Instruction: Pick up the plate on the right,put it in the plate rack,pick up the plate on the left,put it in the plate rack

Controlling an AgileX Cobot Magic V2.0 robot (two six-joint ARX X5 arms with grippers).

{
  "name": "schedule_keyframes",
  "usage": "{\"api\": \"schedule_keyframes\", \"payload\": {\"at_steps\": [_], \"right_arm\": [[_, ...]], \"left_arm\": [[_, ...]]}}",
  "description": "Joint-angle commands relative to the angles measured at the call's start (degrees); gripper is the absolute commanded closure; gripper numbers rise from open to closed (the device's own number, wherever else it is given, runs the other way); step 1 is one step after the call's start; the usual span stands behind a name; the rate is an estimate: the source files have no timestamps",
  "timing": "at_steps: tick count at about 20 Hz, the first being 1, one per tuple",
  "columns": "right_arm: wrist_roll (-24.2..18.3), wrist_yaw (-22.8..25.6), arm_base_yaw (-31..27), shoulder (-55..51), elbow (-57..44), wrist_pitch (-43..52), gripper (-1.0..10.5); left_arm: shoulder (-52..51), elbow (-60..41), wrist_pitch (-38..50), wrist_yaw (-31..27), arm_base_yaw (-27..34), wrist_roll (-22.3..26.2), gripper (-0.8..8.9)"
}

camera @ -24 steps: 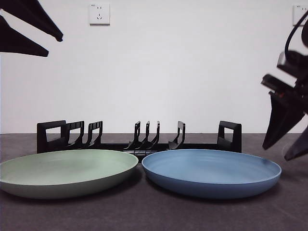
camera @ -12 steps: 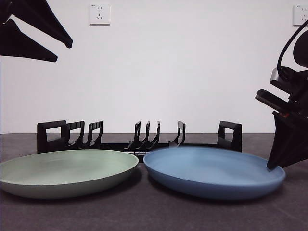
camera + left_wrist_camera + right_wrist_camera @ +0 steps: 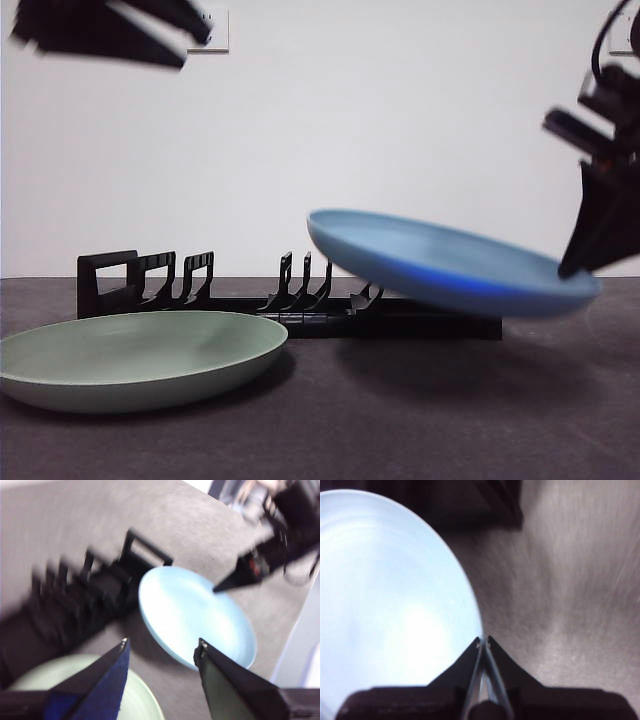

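Observation:
The blue plate [image 3: 450, 265] hangs tilted in the air in front of the black plate rack [image 3: 180, 292], its right rim pinched by my right gripper [image 3: 580, 262], which is shut on it. In the right wrist view the jaws meet on the plate's rim [image 3: 483, 642]. The blue plate [image 3: 195, 615] also shows in the left wrist view, beside the rack [image 3: 95, 590]. The green plate [image 3: 140, 358] lies flat on the table at the left. My left gripper [image 3: 160, 647] is open and empty, high at the upper left [image 3: 190, 30].
A dark grey table surface [image 3: 400, 420] runs under everything. A white wall with a socket [image 3: 215, 35] stands behind. The rack's right end is hidden behind the raised blue plate.
The blue plate has been lifted off the table and now hangs tilted, right gripper gripping its rim. The left gripper has moved rightward along the top.

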Motion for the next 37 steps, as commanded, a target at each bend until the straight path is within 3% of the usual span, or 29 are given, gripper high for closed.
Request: {"api": "schedule_keyframes", "payload": {"at_steps": [1,4,8,11,21,23,24,34,37], "right_arm": [[-0.55,0.13,0.31,0.02,4.37,-5.9,9.6],[-1.42,0.42,1.88,0.02,8.98,-10.19,9.6],[-1.86,3.26,4.87,0.02,11.72,-12.92,9.6],[-1.86,3.21,6.56,0.02,12.02,-14.01,9.6],[-2.49,3.1,7.23,0.0,12.02,-16.74,9.6],[-2.73,3.1,7.23,0.0,12.02,-16.76,9.6],[-2.73,3.08,7.23,0.0,12.02,-16.76,9.6],[-3.37,3.28,7.13,-0.76,13.62,-15.74,9.3],[-3.3,3.28,7.1,-1.88,15.06,-13.38,7.4]], "left_arm": [[0.02,1.77,-3.1,-7.13,-7.78,15.08,5.88],[0.42,2.4,-4.55,-15.96,-17.84,25.86,5.88],[4.33,2.4,-6.6,-27.26,-27.78,33.35,5.89],[8.9,2.4,-6.05,-30.71,-31.58,36.92,5.9],[19.76,2.4,-2.51,-30.69,-32.7,37.35,6.03],[20.28,2.4,-2.16,-30.62,-32.7,37.35,7.97],[20.37,2.4,-2.19,-30.6,-32.65,37.35,8.25],[20.48,2.4,-2.19,-30.27,-32.68,37.27,8.22],[20.46,2.4,-1.86,-30.25,-32.68,35.71,8.22]]}}
